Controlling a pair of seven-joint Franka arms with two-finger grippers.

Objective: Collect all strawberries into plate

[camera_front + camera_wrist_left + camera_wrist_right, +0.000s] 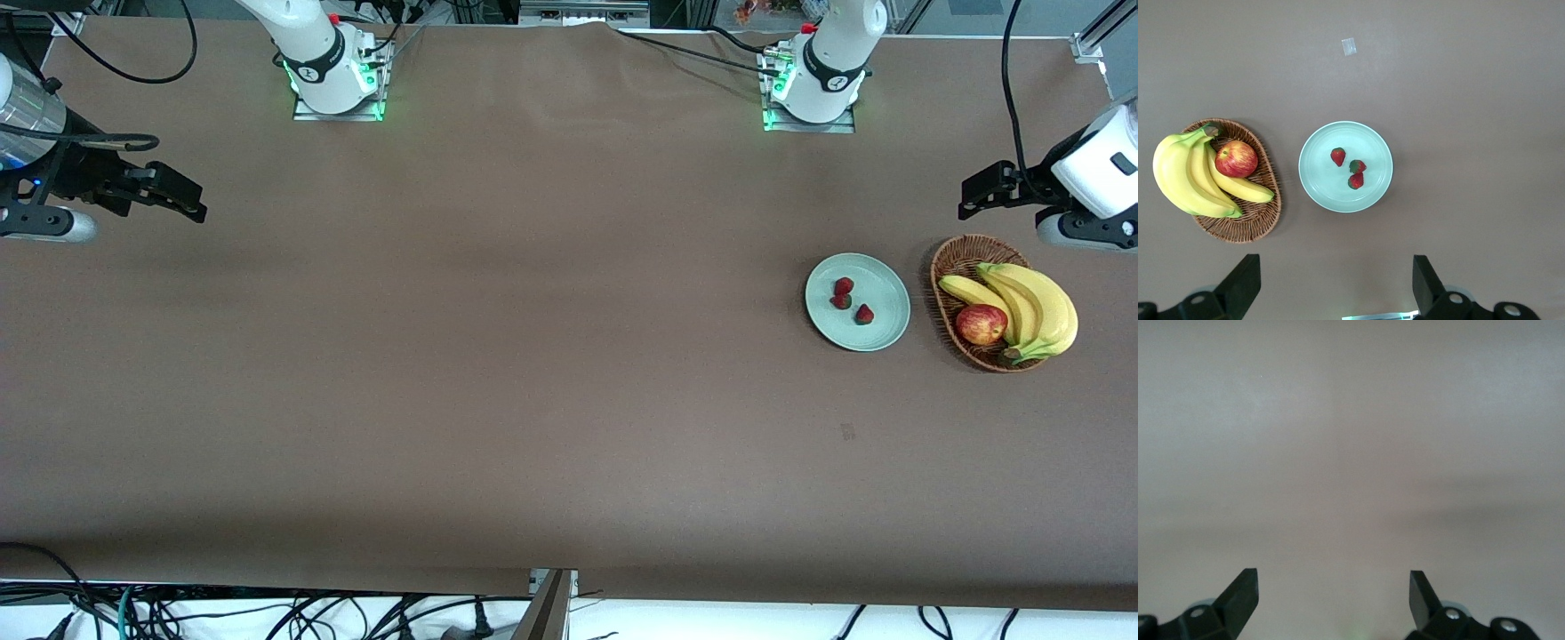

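Three strawberries (pixel 843 286) (pixel 841 301) (pixel 864 314) on plate (pixel 885 276), clustered near plate centre; plate just beside basket (pixel 948 258), toward right arm's end.

Berries likely soft, light, bruise-prone; best pinched lightly across widest part, below cap. Long axes roughly flat on plate; tip directions too small to tell.

Left gripper (pixel 973 194) hanging near basket, fingers (pixel 1241 280) spread, empty. Right gripper (pixel 182 197) waiting well apart from plate, fingers (pixel 1241 590) spread, empty.

Collection judged complete.

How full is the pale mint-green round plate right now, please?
Holding three small red strawberries, clustered near the middle of the plate; both wrist views show each gripper open and empty.
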